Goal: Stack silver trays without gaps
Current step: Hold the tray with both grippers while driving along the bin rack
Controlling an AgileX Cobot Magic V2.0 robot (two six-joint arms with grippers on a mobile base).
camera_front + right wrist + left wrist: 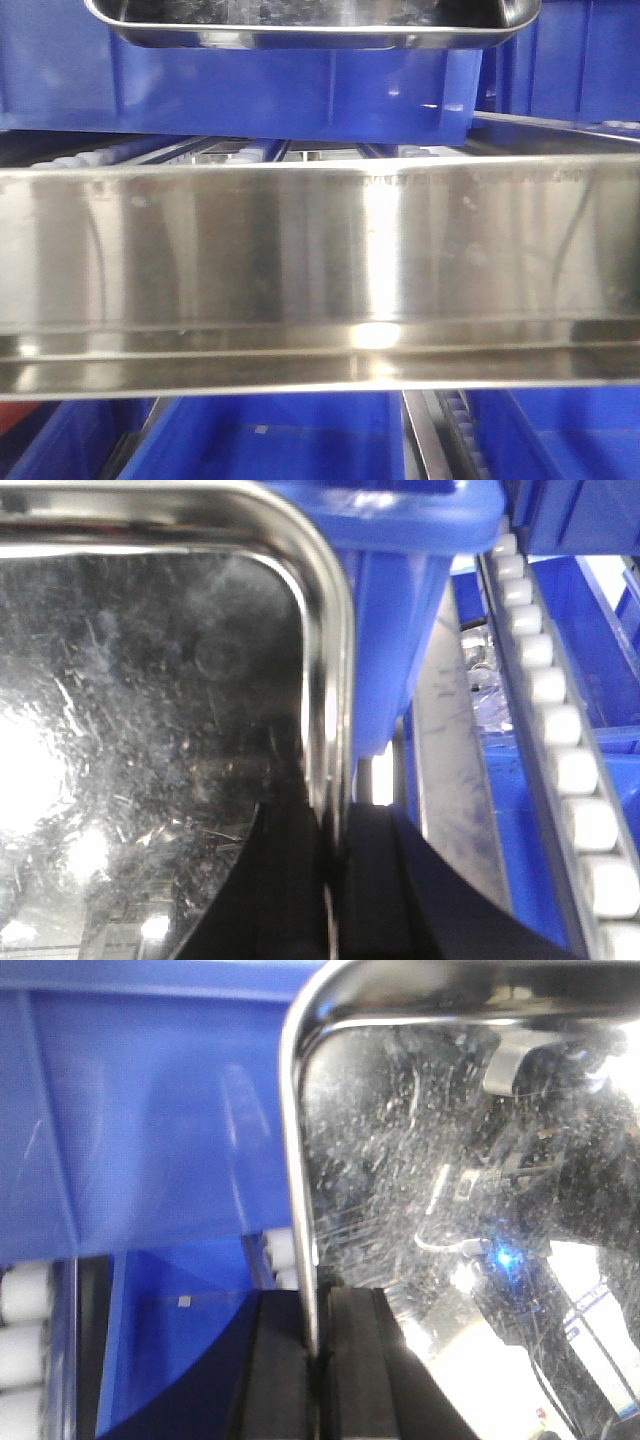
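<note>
We've got both grippers pinched onto the silver tray (310, 38). Our left gripper (318, 1365) is closed down to a sliver on the tray's left rim, with one black finger inside the rim and one outside. The right gripper (335, 880) has the same kind of clamp on the right rim. The tray is level, right at the top edge of a blue bin (300, 95). We can't tell if it's touching the bin. A steel shelf rail (320, 250) runs across below, and white rollers (560, 760) sit off to the right.
</note>
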